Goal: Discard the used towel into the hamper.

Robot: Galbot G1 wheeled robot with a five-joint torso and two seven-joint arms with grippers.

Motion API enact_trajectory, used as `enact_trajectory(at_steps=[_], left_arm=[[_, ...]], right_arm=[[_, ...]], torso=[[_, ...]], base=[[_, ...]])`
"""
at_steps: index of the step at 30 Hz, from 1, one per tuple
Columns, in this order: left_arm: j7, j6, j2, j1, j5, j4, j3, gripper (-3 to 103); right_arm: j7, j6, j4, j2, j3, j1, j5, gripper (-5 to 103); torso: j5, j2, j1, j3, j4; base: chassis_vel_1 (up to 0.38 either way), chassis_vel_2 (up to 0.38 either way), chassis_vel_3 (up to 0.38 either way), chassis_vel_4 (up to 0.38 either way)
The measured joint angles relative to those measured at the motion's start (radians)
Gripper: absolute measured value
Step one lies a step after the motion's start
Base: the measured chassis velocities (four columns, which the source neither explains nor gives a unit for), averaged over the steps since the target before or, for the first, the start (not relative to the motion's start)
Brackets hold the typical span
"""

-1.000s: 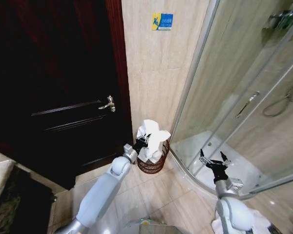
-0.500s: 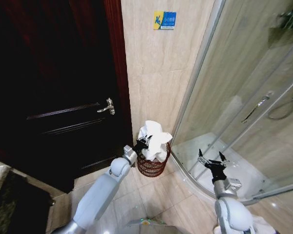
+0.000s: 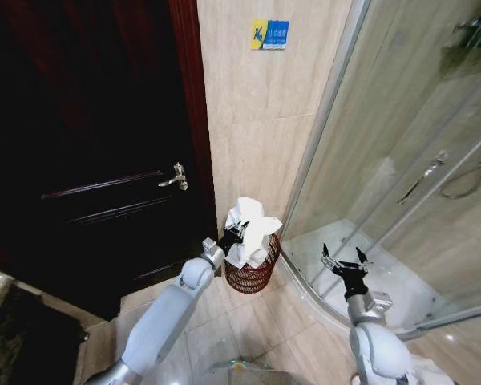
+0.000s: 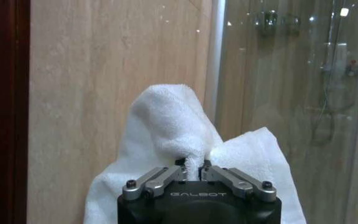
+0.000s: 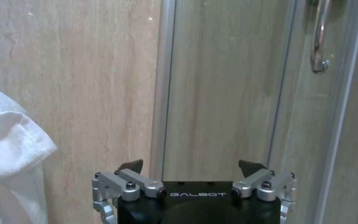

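Towel, white terry, is pinched in my left gripper: in the left wrist view my fingers clamp a gathered fold near its middle, and 2 loose lobes rise above them. It hangs over the hamper, which stands on the floor at the foot of the tiled wall, between the door and the shower glass. I judge the towel soft, light and limp. It should slump wherever I release it, so a bunched fold is the right hold. My right gripper hovers by the shower, fingers spread, empty.
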Motion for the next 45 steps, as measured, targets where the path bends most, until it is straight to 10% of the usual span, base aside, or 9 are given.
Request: enact_trajectory(at_steps=[25, 45], left_arm=[[0.002, -0.020, -0.063, -0.123, -0.004, 0.145, 0.069, 6], [-0.045, -0.202, -0.204, -0.330, 0.198, 0.551, 0.101, 6]], right_arm=[[0.007, -0.002, 0.016, -0.007, -0.002, 0.000, 0.003, 100], [0.009, -0.003, 0.006, -0.011, 0.002, 0.004, 0.003, 100]], torso=[[0.0000, 0.000, -0.001, 0.000, -0.0002], [0.0000, 0.000, -0.001, 0.000, -0.0002]], base=[[-0.002, 0.002, 0.002, -0.003], [0.000, 0.000, 0.000, 0.000]])
